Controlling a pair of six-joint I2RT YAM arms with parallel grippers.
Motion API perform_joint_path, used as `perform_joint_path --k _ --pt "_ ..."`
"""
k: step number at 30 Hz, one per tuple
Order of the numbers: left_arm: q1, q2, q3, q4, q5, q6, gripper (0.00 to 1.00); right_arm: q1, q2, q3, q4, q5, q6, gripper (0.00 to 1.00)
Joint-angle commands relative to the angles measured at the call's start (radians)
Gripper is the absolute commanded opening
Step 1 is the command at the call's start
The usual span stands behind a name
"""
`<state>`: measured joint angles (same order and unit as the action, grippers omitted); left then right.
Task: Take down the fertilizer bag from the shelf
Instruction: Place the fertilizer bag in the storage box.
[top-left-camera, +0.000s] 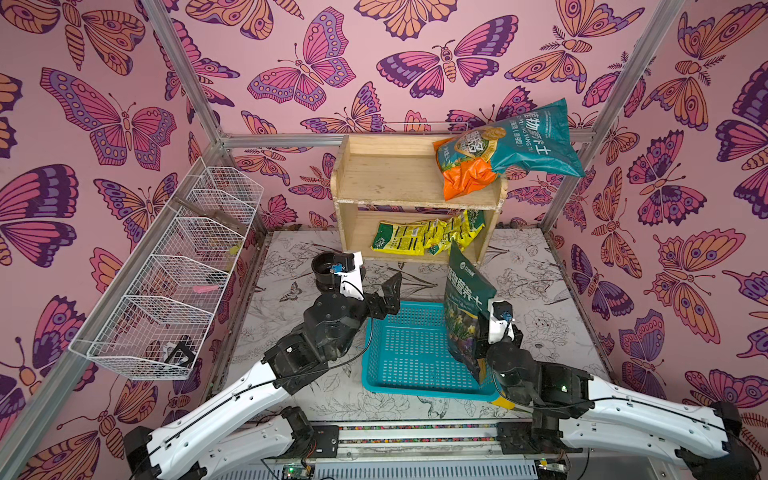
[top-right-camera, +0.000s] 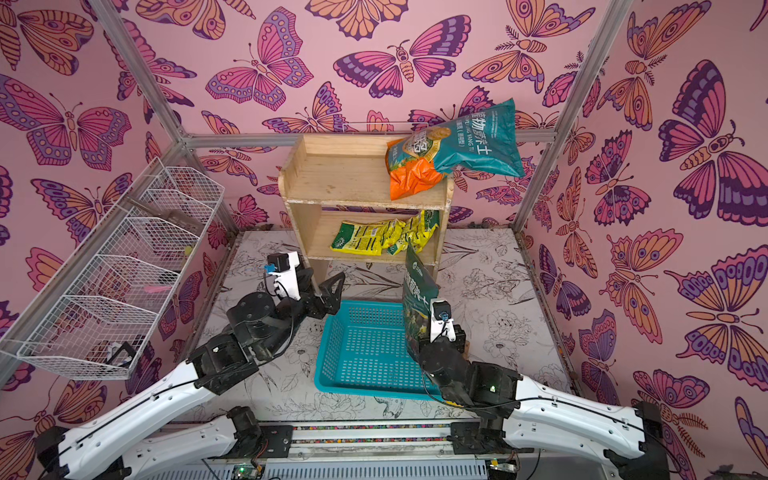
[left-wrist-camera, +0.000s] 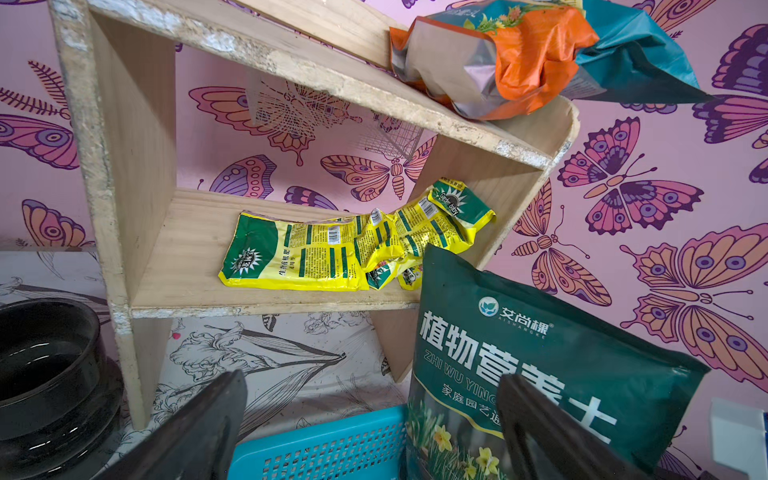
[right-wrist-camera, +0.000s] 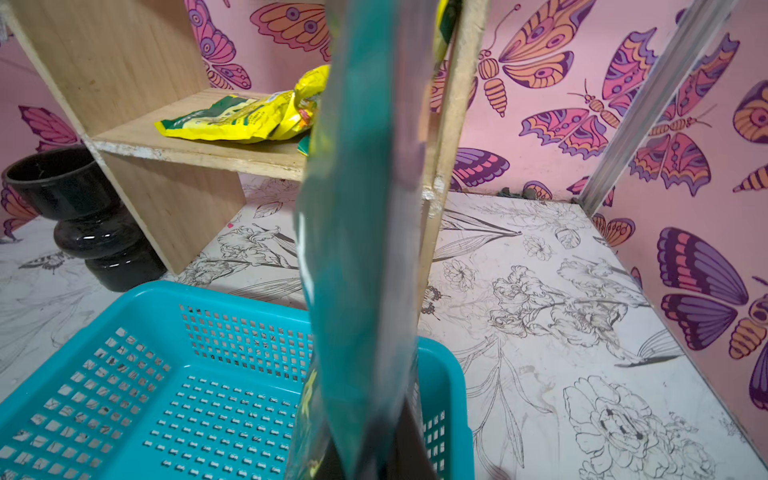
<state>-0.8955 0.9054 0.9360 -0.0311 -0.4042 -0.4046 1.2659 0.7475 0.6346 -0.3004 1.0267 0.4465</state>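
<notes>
— Where is the fertilizer bag?

— I take it to be the dark green bag. It is off the shelf and stands on edge, tall and upright, over the right side of the blue basket. Its top sits in front of the right end of the shelf's lower board. Whether its bottom corner touches the basket floor I can't tell.

— How will it handle?

— It is glossy plastic, so probably slippery. It looks filled but flat, not very heavy, and soft enough to fold or swing if pinched by one corner. The flat sealed border along an edge seems the best place to take it, and that is about where it is held.

— Held by what?

— The right gripper, with its fingers clamped on the bag's side edge. That arm lies low from the near right corner of the table, with the wrist turned up so the bag rises above it.

— And the other arm?

— It reaches in from the near left corner with its elbow raised. The left gripper hangs just past the basket's far left corner, pointing at the shelf, fingers wide apart and empty. A black pot stands beside it.

— Anything else on the shelf?

— Yellow packets lie on the lower board. A teal and orange bag slumps over the top board's right end.
</notes>
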Motion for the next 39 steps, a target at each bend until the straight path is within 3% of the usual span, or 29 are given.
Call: perform_joint_path --k 1,4,6,8,16,20,26,31,34,37,39 --pt "0.007 0.008 0.004 0.004 0.014 -0.008 1.0 0.002 -0.028 -0.006 -0.061 0.127 0.191 0.0" --pt "0.007 0.016 0.001 0.002 0.015 -0.012 1.0 0.001 -0.042 0.03 -0.153 0.128 0.226 0.34" --pt "0.007 0.018 0.001 0.0 0.011 -0.01 1.0 0.001 -0.052 0.056 -0.206 0.131 0.252 0.71" --pt "0.01 0.021 0.001 0.0 0.007 -0.005 1.0 0.002 -0.066 0.075 -0.231 0.133 0.263 0.98" --pt "0.017 0.041 0.016 -0.016 0.017 0.026 1.0 0.002 -0.161 0.198 -0.221 0.17 0.157 0.99" --pt "0.018 0.107 0.109 -0.104 0.059 0.101 1.0 0.001 -0.178 0.305 -0.198 0.146 0.038 0.99" --pt "0.018 0.275 0.335 -0.249 0.131 0.227 1.0 0.0 -0.062 0.515 -0.21 0.163 -0.108 0.99" --pt "0.018 0.409 0.522 -0.301 0.169 0.327 0.99 -0.037 0.093 0.733 -0.283 0.126 -0.2 0.86" --pt "0.018 0.462 0.624 -0.324 0.179 0.376 0.99 -0.2 0.168 0.844 -0.424 -0.1 -0.118 0.83" --pt "0.016 0.504 0.704 -0.346 0.18 0.41 0.99 -0.5 0.252 0.909 -0.547 -0.522 0.019 0.79" --pt "0.015 0.521 0.738 -0.351 0.177 0.428 1.0 -0.623 0.288 0.888 -0.538 -0.681 0.057 0.78"
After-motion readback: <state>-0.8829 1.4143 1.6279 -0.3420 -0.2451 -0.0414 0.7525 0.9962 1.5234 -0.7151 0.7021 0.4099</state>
